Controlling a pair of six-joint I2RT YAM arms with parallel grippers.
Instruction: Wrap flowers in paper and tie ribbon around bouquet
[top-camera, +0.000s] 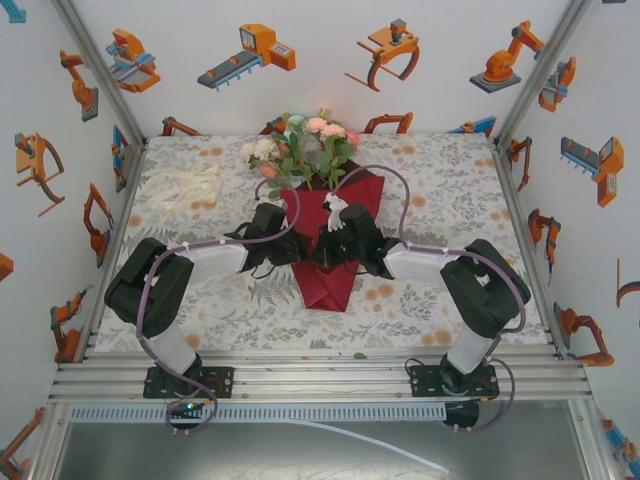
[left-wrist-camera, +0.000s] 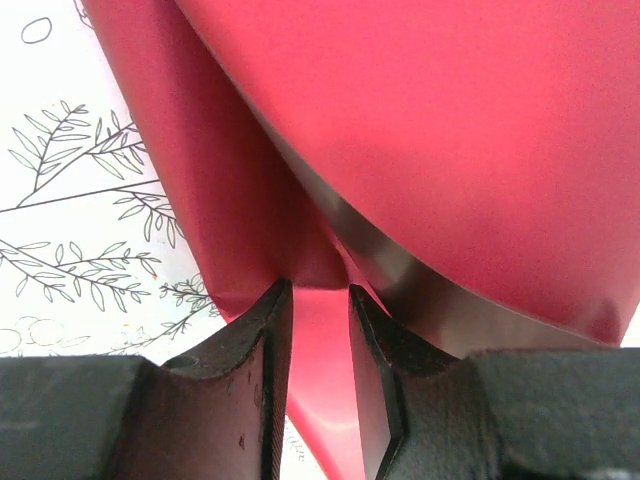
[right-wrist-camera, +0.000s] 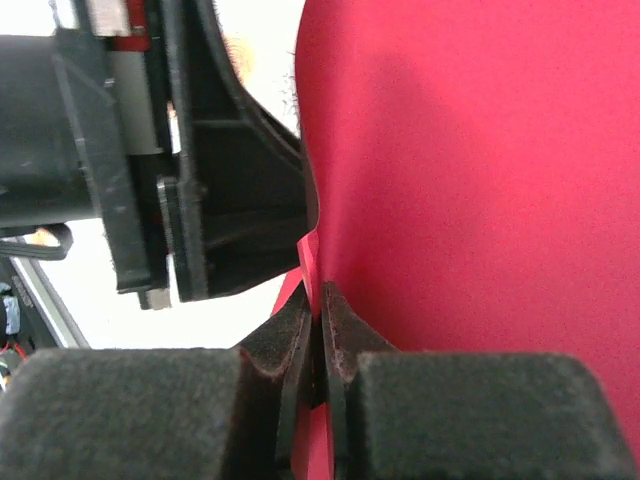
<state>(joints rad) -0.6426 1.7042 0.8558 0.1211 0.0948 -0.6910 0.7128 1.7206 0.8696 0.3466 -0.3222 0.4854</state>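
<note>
The flowers (top-camera: 303, 148), pink, peach and white roses, lie at the table's middle back. Their stems run down into the dark red paper (top-camera: 331, 270), which is folded round them into a cone pointing toward me. My left gripper (top-camera: 290, 250) is at the cone's left side. In the left wrist view its jaws (left-wrist-camera: 320, 290) stand apart, with the paper (left-wrist-camera: 450, 140) showing in the gap. My right gripper (right-wrist-camera: 320, 295) is shut on a thin edge of the paper (right-wrist-camera: 470, 170), at the cone's middle (top-camera: 332, 245). The cream ribbon (top-camera: 186, 186) lies loose at the back left.
The floral tablecloth (top-camera: 440, 190) covers the table. White walls with orange robot prints enclose it on three sides. Purple-grey cables (top-camera: 395, 190) loop over the paper's upper right. The left arm's black body (right-wrist-camera: 220, 180) sits close beside my right gripper.
</note>
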